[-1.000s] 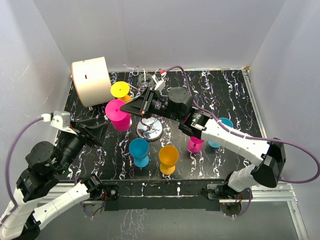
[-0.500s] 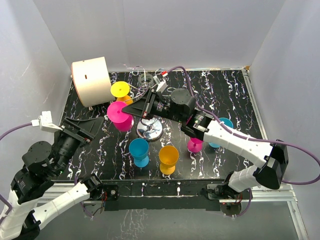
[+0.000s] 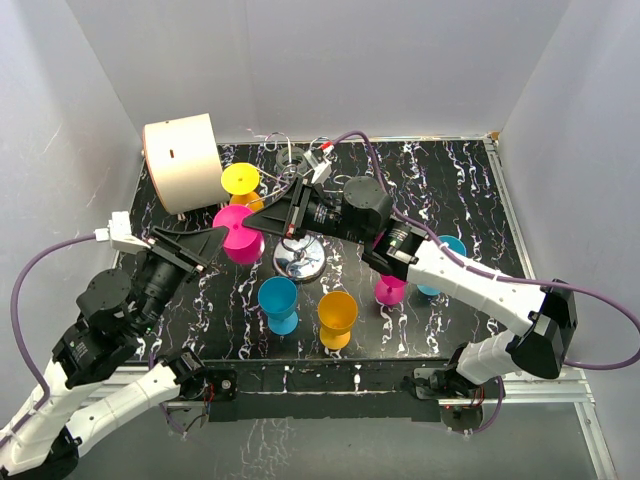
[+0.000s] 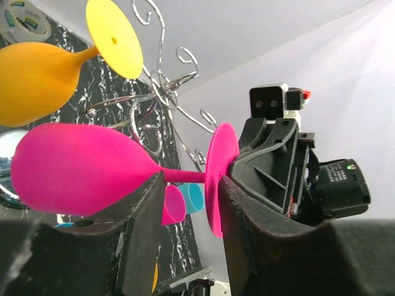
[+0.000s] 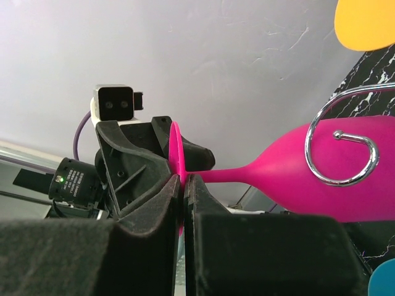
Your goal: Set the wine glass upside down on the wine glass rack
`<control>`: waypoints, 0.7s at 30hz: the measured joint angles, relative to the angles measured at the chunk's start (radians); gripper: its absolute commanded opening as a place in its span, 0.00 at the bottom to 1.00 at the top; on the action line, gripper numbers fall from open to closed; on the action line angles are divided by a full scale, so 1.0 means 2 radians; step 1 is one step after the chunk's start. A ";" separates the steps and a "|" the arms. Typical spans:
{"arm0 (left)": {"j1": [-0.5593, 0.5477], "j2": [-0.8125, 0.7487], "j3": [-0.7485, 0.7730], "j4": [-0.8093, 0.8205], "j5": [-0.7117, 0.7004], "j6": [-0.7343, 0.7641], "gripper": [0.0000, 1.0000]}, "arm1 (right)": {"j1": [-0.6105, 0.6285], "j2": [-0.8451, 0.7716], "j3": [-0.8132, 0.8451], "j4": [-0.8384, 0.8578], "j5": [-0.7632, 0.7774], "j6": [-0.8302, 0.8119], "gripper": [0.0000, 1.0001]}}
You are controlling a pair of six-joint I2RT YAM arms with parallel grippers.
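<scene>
"Over the counter (image 3: 450,190), by the rack (image 4: 163,92): where was the wine glass (image 3: 238,235)?"

"In the air, on its side, just beside the rack. My right hand (image 5: 183,185) pinched the rim of its foot (image 5: 175,148). My left hand (image 4: 188,185) stood spread around the stem (image 4: 182,177)."

"How would it handle?"

"Light and stiff, I judged, smooth plastic, likely slippery. The stem seemed the surer hold."

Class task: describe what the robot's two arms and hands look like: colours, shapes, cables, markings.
The left arm and right arm have white shells with black cylindrical joints, each trailing a purple cable. The left hand and right hand are black angular wedge-shaped plastic, each with a small white camera box behind. Any printed labels are too small to read.
</scene>
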 measured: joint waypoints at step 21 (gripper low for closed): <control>0.000 -0.018 -0.030 0.065 0.000 -0.001 0.00 | -0.001 -0.003 -0.010 -0.004 -0.018 0.009 0.33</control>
